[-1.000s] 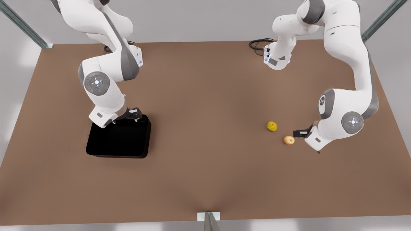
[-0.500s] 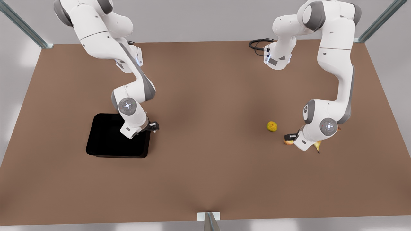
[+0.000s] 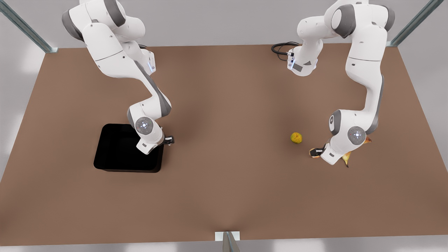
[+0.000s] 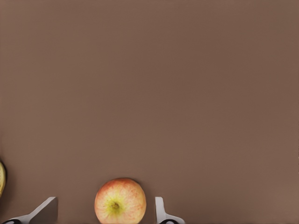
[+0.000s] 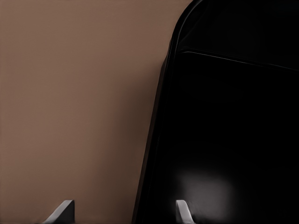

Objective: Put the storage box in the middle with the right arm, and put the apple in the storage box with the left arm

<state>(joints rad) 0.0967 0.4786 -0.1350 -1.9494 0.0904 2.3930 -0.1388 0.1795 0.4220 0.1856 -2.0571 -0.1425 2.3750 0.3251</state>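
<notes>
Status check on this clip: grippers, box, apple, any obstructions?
Left gripper open, straddling the apple. Right gripper open astride the storage box wall. Box not yet centred. Banana and lumpy fruit near the apple.

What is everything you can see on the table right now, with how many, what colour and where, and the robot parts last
storage box: one, glossy black, on the front view's left side of the table, not in the middle.
apple: one, yellow with red blush, on the table at the front view's right, between the left gripper's fingers.
lumpy round fruit: one, yellow-green, near the apple, toward the table's middle.
banana: one, browned yellow, partly hidden under the arm at the front view's right.
table: one, brown.
cable: one, black, at the far edge.
left gripper: open, fingers either side of the apple.
right gripper: open, straddling the storage box's wall.
</notes>
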